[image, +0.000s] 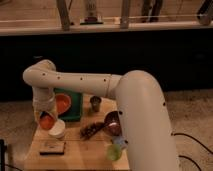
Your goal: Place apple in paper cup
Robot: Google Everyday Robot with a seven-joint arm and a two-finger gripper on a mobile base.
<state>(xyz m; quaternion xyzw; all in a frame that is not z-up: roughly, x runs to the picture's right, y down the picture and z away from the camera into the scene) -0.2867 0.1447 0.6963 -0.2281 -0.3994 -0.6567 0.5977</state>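
Observation:
The apple (47,121) is a small orange-red fruit held at the end of my gripper (46,119), at the left of the wooden table. The gripper is shut on it, and the white wrist covers its top. The paper cup (58,130) is a short white cup standing on the table, just right of and below the apple, and touching or nearly touching it. The apple sits at the cup's upper left rim, not down inside it.
An orange dish (63,103) lies on a green tray (75,110) behind the cup. A small dark metal cup (95,103), a reddish-brown bowl (113,123), a light-green round thing (114,150), a dark flat object (52,147) and dark bits (90,130) share the wooden table (80,155).

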